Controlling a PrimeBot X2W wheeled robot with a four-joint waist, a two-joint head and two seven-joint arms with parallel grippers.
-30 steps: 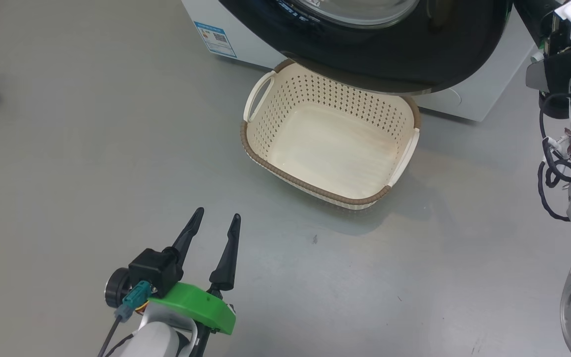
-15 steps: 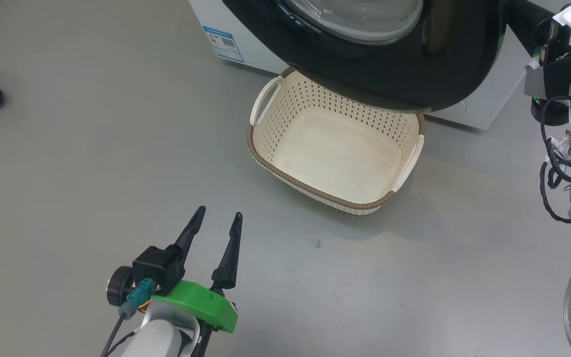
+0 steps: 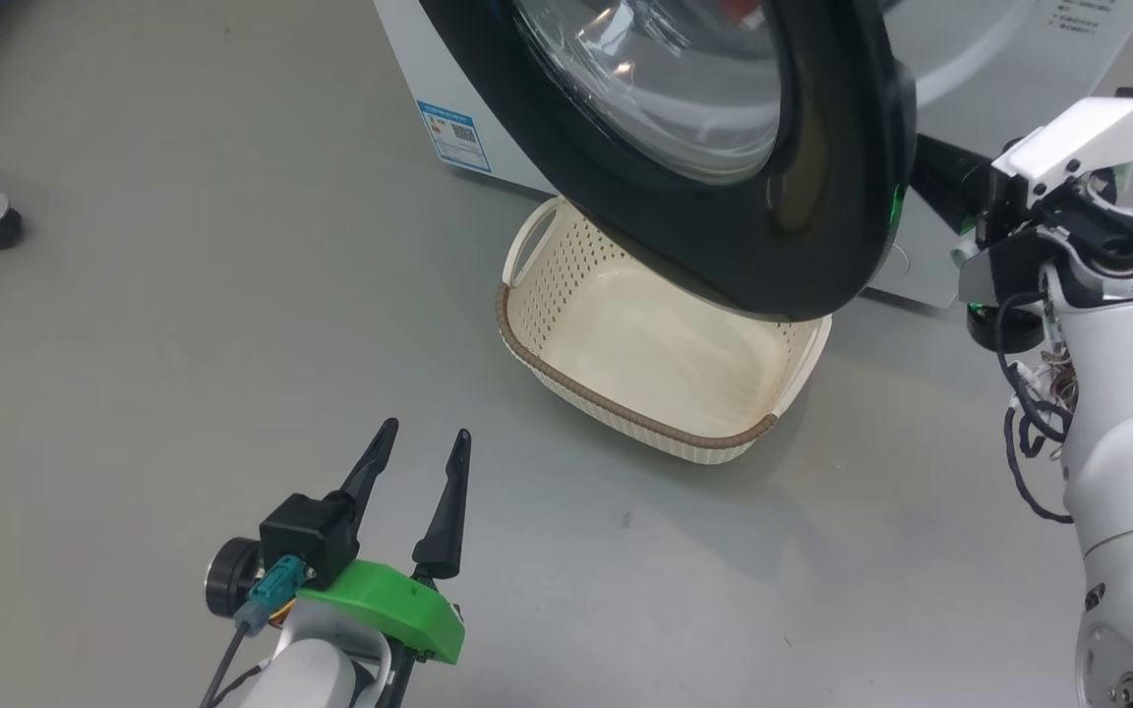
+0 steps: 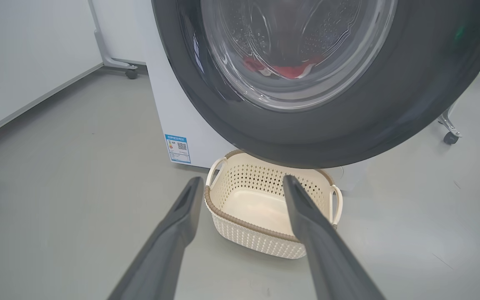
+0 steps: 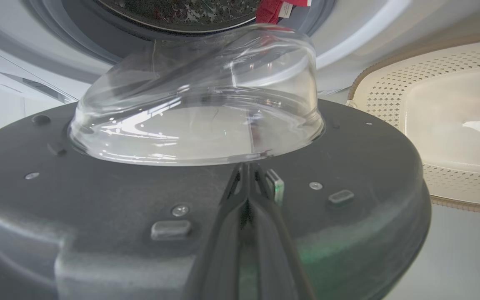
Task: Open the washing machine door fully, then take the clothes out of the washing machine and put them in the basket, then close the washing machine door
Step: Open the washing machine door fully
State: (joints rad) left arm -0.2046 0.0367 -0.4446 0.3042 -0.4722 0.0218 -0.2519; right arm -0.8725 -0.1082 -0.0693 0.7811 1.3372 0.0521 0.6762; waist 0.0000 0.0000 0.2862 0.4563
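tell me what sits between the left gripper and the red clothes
The washing machine door: in the left wrist view the clothes show through its glass window, beyond the left gripper.

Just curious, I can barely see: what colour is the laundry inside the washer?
The clothes are bright red with some white, clearest in the left wrist view.

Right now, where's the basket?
The basket sits on the floor before the washing machine, under the open door, mid head view, ahead of the left gripper.

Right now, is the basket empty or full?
Empty: the basket shows a bare cream floor, nothing in it.
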